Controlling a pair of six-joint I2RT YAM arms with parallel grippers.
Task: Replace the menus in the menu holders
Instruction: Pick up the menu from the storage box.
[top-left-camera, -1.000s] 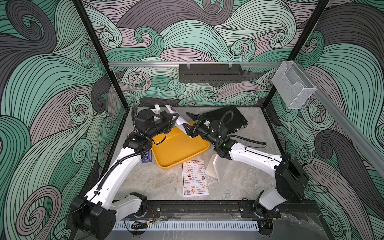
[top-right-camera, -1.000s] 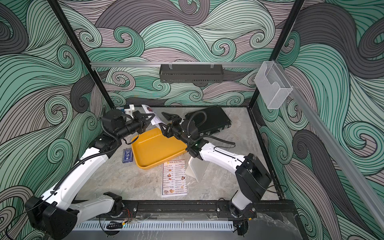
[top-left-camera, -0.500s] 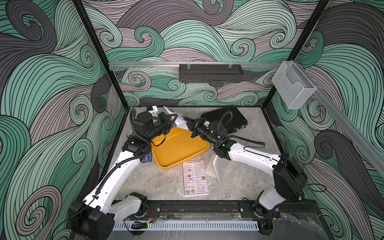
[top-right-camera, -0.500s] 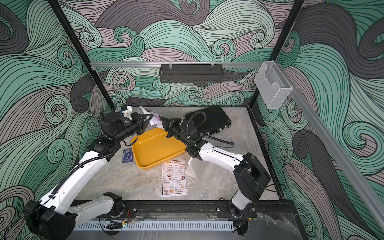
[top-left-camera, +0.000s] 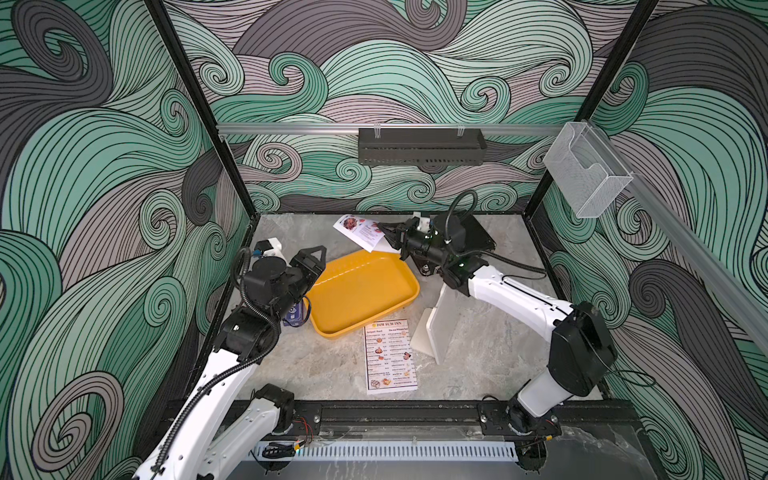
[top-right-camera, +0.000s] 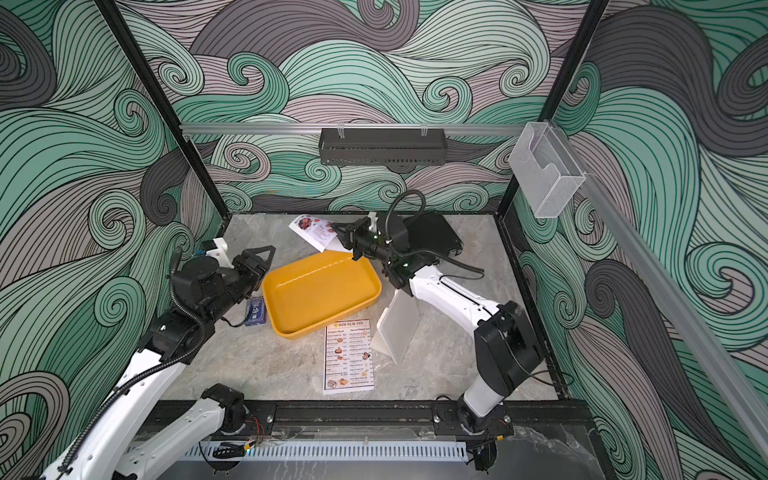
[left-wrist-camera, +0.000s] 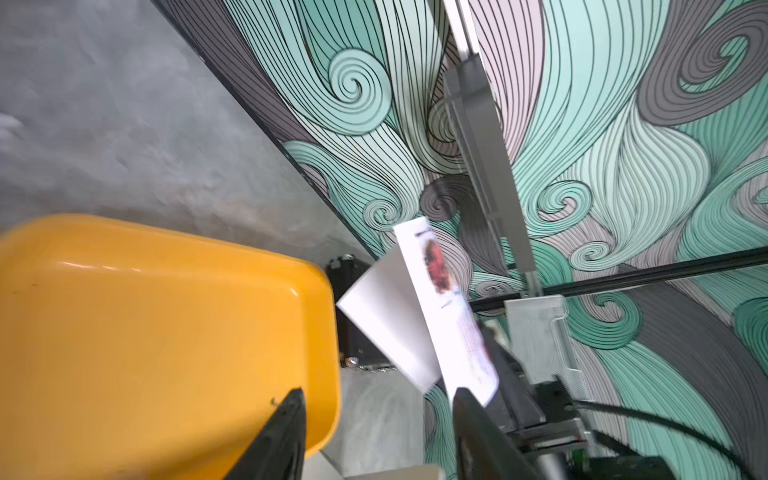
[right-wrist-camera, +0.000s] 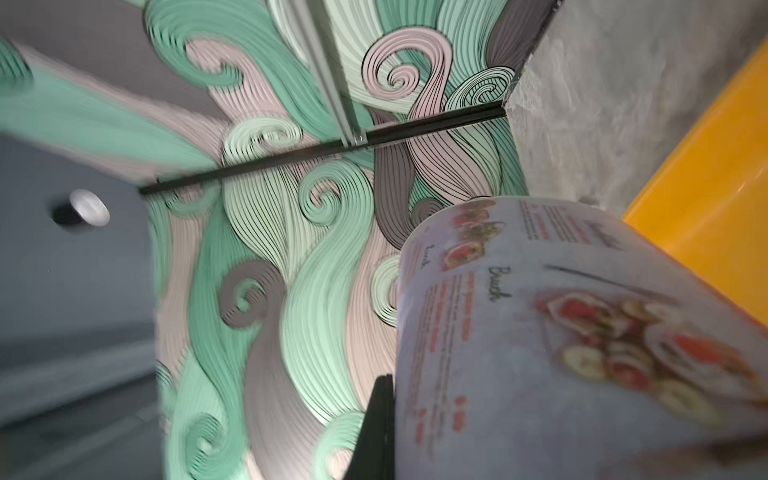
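We count 1 photo menu (top-left-camera: 358, 229) at the right gripper (top-left-camera: 384, 240) + 1 text menu (top-left-camera: 390, 356) well apart from it = 2 menus. Also 1 ea.: white stand (top-left-camera: 436, 328), yellow tray (top-left-camera: 361, 293), blue box (top-left-camera: 294, 313), black case (top-left-camera: 480, 237).

Grey marbled tabletop (top-left-camera: 316, 374): yellow tray (top-left-camera: 357, 295) at centre; DIM SUM INN menu (top-left-camera: 390, 355) below it, white menu holder (top-left-camera: 436, 328) just right; blue box (top-left-camera: 294, 313) left.

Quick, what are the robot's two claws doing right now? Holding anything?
The left gripper: open, holding nothing.
The right gripper: shut on the food-photo menu.
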